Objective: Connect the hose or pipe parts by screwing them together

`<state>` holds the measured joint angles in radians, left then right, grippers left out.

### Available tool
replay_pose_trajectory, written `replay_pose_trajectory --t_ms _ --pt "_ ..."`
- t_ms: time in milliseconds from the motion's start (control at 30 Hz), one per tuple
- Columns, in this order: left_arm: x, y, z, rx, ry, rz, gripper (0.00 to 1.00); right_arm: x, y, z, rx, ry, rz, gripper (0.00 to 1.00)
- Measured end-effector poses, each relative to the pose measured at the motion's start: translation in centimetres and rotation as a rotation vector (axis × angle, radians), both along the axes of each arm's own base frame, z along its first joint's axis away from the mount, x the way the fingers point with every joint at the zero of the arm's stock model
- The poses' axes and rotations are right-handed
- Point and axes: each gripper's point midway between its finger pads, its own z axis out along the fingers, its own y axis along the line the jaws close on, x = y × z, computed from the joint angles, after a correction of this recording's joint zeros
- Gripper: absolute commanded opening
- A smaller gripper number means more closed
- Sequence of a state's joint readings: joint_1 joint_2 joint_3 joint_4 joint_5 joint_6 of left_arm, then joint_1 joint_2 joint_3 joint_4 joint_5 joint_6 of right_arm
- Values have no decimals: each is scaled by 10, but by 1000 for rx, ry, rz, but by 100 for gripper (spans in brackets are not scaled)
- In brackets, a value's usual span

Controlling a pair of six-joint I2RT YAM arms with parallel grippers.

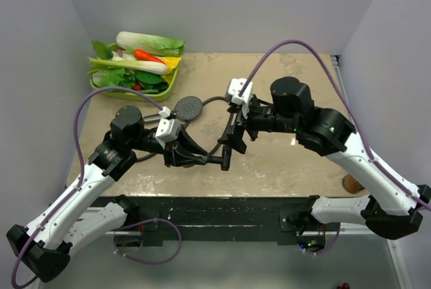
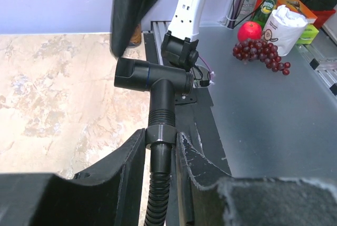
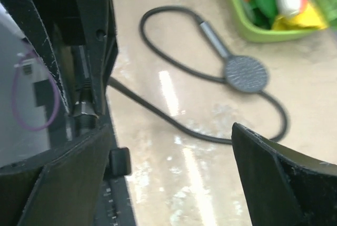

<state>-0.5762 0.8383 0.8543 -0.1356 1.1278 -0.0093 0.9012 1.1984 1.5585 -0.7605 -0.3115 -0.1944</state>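
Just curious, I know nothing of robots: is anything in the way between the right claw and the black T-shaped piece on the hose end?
Nothing visible does. The right claw stands open close beside the T-shaped piece, which the left claw holds up by the hose.

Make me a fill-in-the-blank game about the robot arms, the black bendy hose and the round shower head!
1. The left gripper clamps the thin dark ribbed ____.
2. The right gripper has its jaws wide ____.
3. The dark grey round-faced shower head lies on the beige ____.
4. Vegetables fill the ____ plastic basket.
Missing words: hose; open; table; green.
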Motion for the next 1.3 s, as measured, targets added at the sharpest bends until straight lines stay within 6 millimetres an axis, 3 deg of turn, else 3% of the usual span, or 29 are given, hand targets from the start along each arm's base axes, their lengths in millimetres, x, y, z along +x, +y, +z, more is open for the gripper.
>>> replay_pose_trajectory --t_ms 100,167,333,467,633,767,1100,1200,1300 --pt "-1 0 2 -4 10 -2 0 3 -17 23 54 -127 -39 99" --pt "-1 -1 6 -19 21 -4 0 -1 -40 31 65 -235 -69 99" --pt "-3 -2 19 -78 62 -18 0 -14 -80 32 27 -445 -77 98" --pt "-3 -1 38 -134 76 -22 0 -10 -89 32 -40 -546 -67 99" --pt "-8 2 51 -168 72 -46 0 -4 -83 15 -136 -594 -7 98" --pt "-9 3 53 -169 81 -55 0 -14 -66 2 -150 -599 96 99" --pt "1 1 48 -159 103 -34 0 -51 -23 14 -73 -618 303 98" --pt "5 0 46 -155 112 -28 0 -60 -15 17 -59 -633 342 89" --pt "7 -1 44 -150 121 -26 0 -65 -8 16 -60 -641 369 74"
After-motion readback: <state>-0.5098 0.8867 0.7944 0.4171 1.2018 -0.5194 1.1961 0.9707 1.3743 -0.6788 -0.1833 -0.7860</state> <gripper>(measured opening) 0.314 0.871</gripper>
